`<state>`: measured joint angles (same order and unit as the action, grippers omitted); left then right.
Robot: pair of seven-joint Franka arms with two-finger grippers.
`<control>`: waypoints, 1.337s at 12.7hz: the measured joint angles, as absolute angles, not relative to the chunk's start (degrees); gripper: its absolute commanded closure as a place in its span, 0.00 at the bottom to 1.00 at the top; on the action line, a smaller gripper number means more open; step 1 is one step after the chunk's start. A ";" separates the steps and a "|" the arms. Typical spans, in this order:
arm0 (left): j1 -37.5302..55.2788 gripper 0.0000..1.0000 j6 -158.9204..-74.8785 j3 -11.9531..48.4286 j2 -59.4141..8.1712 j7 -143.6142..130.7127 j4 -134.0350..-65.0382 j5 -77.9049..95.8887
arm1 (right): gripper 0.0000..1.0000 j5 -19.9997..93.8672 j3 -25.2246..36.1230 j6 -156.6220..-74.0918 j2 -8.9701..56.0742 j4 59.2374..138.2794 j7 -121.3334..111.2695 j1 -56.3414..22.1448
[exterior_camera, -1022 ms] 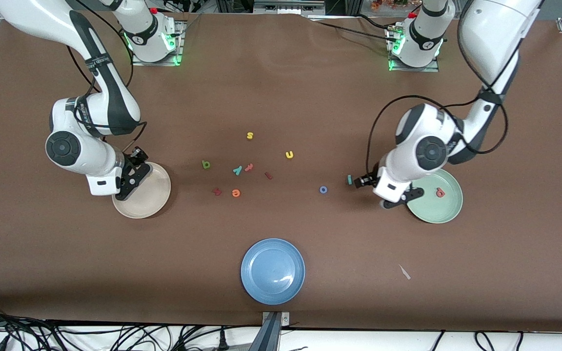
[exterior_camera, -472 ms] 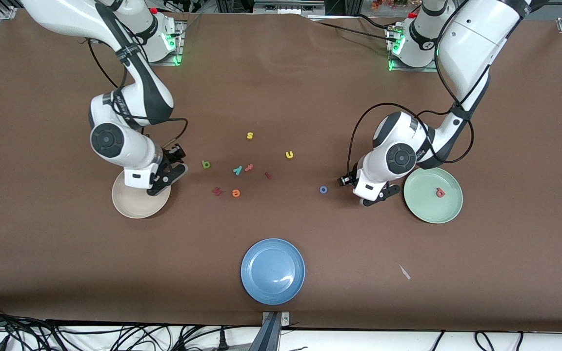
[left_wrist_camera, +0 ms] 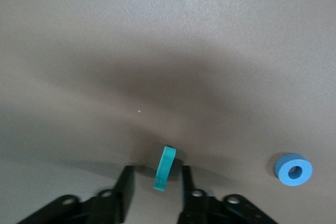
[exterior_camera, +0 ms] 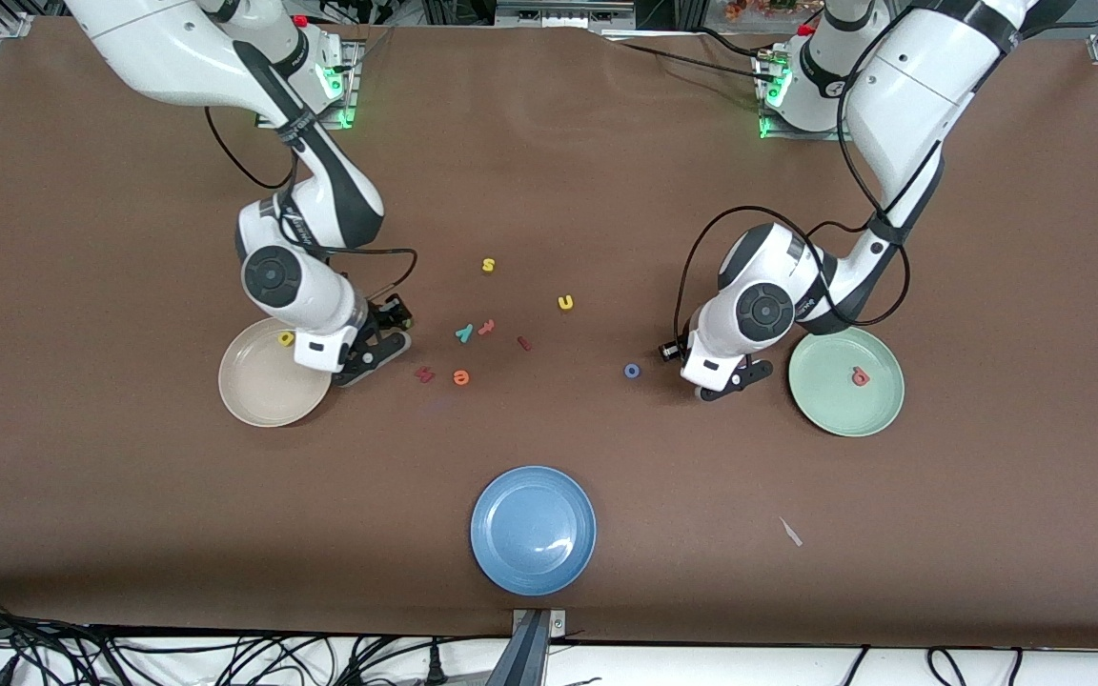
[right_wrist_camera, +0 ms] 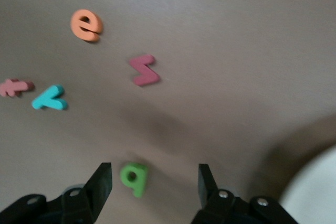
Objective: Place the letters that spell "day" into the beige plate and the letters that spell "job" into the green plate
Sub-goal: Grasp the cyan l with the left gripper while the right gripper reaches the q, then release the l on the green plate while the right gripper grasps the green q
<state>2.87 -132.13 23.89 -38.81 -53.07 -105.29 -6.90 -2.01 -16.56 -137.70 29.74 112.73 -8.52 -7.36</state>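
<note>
My left gripper [left_wrist_camera: 155, 182] is low over the table between the blue "o" [exterior_camera: 632, 371] and the green plate [exterior_camera: 830, 400]. It is open, with a finger on each side of the teal "j" [left_wrist_camera: 167, 169], which stands on edge and touches neither. A salmon letter [exterior_camera: 859, 376] lies in the green plate. My right gripper [right_wrist_camera: 154, 182] is open wide around the dark green letter [right_wrist_camera: 134, 178], beside the beige plate [exterior_camera: 263, 395]. A yellow letter [exterior_camera: 286, 337] lies in that plate. The teal "y" [exterior_camera: 464, 332] lies mid-table.
Loose letters mid-table: orange "e" [exterior_camera: 459, 377], dark red ones [exterior_camera: 424, 374] [exterior_camera: 523, 343], a reddish "t" [exterior_camera: 486, 327], yellow "s" [exterior_camera: 488, 265] and "u" [exterior_camera: 565, 302]. A blue plate [exterior_camera: 533, 529] sits nearest the front camera, with a white scrap [exterior_camera: 790, 531] toward the left arm's end.
The right arm left the beige plate, where the yellow letter now lies, and moved over the green letter. The left arm moved from the green plate onto the teal "j", its fingers narrowing.
</note>
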 measured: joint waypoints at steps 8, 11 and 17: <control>1.25 1.00 -131.77 23.35 -37.54 -50.45 -104.01 -7.01 | 0.27 -2.05 -16.39 -147.64 30.91 120.05 -7.26 -8.97; -4.83 1.00 -123.98 23.37 -31.62 -41.43 -103.14 -7.02 | 0.31 -2.05 -16.37 -147.66 30.67 120.82 -7.26 -8.95; -18.96 1.00 -120.06 22.56 -30.24 -18.07 -104.86 -7.03 | 0.31 -2.05 -16.40 -147.21 28.13 122.29 -7.26 -8.98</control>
<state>-18.96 -120.06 22.56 -30.24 -18.07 -104.86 -7.03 -2.05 -16.40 -147.21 28.13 122.29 -7.26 -8.98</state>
